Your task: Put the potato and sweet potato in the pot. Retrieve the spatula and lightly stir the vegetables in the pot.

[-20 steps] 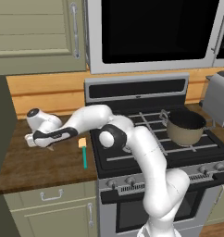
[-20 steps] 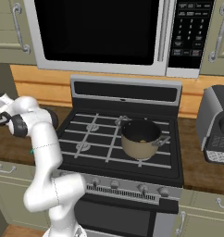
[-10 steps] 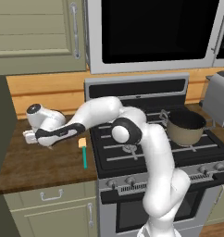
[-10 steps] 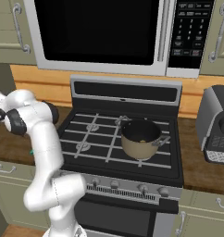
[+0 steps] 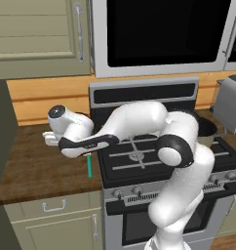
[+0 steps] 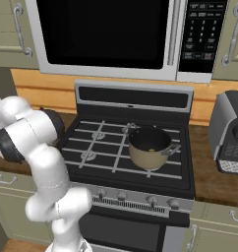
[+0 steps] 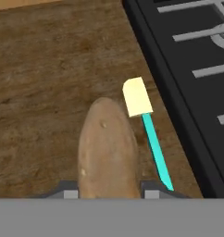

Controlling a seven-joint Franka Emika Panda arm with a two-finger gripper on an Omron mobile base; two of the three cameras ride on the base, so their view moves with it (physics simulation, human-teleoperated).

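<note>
Wooden counter [image 7: 44, 69] lies left of the stove [image 6: 135, 172]. Nearest in the hand view, the claw [image 7: 112, 192] grips the sweet potato [image 7: 108, 150], whose lower end is hidden by the grey gripper body; the finger tips barely show at either side. Just beyond it on the wood lies the spatula [image 7: 144, 122], cream head away, teal handle to the right of the sweet potato. Out of the hand view, on the stove, sits the pot [image 6: 149, 146].
</note>
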